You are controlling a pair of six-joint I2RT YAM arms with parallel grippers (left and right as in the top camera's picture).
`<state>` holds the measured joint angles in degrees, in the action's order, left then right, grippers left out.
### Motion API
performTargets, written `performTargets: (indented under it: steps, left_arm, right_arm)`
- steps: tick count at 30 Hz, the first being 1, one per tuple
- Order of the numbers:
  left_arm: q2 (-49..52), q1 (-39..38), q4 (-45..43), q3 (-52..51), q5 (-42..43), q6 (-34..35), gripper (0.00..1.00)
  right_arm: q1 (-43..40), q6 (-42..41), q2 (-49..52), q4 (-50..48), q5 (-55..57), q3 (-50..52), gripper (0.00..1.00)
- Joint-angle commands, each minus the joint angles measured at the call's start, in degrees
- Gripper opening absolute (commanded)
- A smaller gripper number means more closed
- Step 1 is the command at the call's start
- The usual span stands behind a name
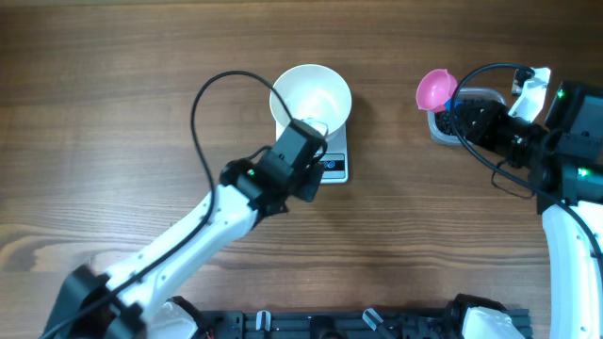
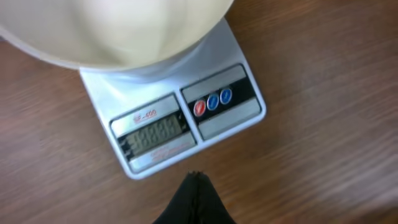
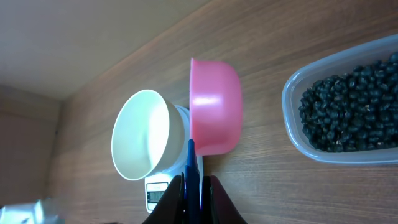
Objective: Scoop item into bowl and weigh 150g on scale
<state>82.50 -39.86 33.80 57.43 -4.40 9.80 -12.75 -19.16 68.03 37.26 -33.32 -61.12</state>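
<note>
Small flat white rectangular kitchen scale point(image 1: 339, 155) on brown wooden table point(image 1: 113, 75), with round plain white bowl point(image 1: 311, 97) sitting on the scale's platform, empty inside. Left arm reaches diagonally from lower left toward the scale, wrist pitched down. Left gripper point(image 2: 196, 186) has fingers together, holding nothing, tips just beside the scale's display end. Right arm is folded well right of the scale. Right gripper point(image 3: 193, 180) is clamped on the thin blue handle of a round pink plastic scoop point(image 3: 214, 106), held upright, probably empty. Tiny matte black beans point(image 3: 348, 106) heaped in clear rounded plastic tub point(image 3: 336, 157), right of the scale, near the scoop
</note>
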Motion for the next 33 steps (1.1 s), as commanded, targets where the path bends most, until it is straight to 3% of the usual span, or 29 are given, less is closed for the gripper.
performTargets:
  steps: [1, 4, 7, 9, 11, 14, 21, 28, 33]
  left_arm:
    - [-7.3, 0.5, 2.7, -0.3, 0.9, -2.1, 0.04]
    - [-10.9, 2.1, 3.5, -0.3, 4.3, -11.7, 0.04]
    - [-11.2, 7.1, 5.8, -0.3, 7.7, -16.3, 0.04]
    - [-11.1, 11.4, 6.6, -0.3, 14.6, -19.6, 0.04]
    - [-11.1, 16.4, 7.0, -1.2, 25.8, -29.2, 0.04]
    - [-11.1, 20.1, 5.5, -3.4, 24.7, -35.5, 0.04]
    - [-8.8, 25.7, -1.1, -8.5, 20.9, -35.6, 0.04]
    - [-4.7, 27.8, -9.4, -9.6, 25.2, -35.6, 0.04]
    - [-2.5, 27.9, -9.6, -9.6, 25.2, -41.3, 0.04]
  right_arm:
    - [-0.1, 1.0, 0.0, -0.1, 0.5, -0.6, 0.04]
    - [-0.1, 1.0, 0.0, -0.1, 0.5, -0.6, 0.04]
    - [-0.1, 1.0, 0.0, -0.2, 0.5, -0.6, 0.04]
    - [-0.1, 1.0, 0.0, -0.2, 0.5, -0.6, 0.04]
    - [-0.1, 1.0, 0.0, -0.3, 0.5, -0.6, 0.04]
    - [-0.1, 1.0, 0.0, -0.3, 0.5, -0.6, 0.04]
    - [-0.1, 1.2, 0.0, -0.3, 2.4, -0.6, 0.04]
    - [-0.1, 1.1, 0.0, -0.3, 5.9, -0.6, 0.04]
    - [-0.1, 1.2, 0.0, -0.3, 6.8, -0.6, 0.04]
